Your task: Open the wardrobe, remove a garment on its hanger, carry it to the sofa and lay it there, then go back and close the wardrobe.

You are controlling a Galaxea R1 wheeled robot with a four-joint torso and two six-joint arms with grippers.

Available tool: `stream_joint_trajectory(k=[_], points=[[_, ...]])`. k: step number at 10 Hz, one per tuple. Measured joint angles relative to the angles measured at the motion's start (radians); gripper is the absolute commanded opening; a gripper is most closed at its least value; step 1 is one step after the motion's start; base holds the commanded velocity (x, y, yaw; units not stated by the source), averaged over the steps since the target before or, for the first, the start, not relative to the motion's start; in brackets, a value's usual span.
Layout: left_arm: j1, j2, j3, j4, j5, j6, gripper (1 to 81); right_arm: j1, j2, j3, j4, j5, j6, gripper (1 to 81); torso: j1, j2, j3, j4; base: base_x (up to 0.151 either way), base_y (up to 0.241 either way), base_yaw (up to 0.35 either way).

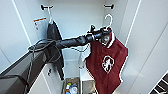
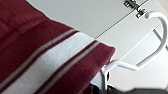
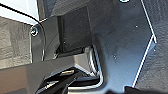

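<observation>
Home closet: white wardrobe (clothes on hangers).

wall sticker: white paper label with orange band on the white wardrobe's inner wall; print too small to read
jacket emblem: white crest on dark red garment; no letters legible

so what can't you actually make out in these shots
- Left hand: head view, bunched against the jacket collar, so its grip on the hanger is unclear.
- Box contents: head view, blurred and cut by the bottom edge.
- Grey shirt: head view, middle part behind the arm.
- Jacket body: left wrist view, cropped to the striped collar.
</observation>
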Motion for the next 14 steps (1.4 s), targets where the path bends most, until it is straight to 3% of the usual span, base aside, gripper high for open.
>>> stream_joint_trajectory(k=[8, 14], points=[[0.020, -0.001, 0.266, 0.000, 0.032, 0.054, 1.0, 0.000, 0.000, 0.000, 0.000, -0.001, 0.000, 81.1, 0.000, 0.000, 0.000, 0.000, 0.000, 0.000, 0.000], [0.050, -0.282, 0.531, 0.000, 0.082, 0.106, 1.0, 0.000, 0.000, 0.000, 0.000, 0.000, 0.000, 81.1, 0.000, 0.000, 0.000, 0.000, 0.000, 0.000, 0.000]])
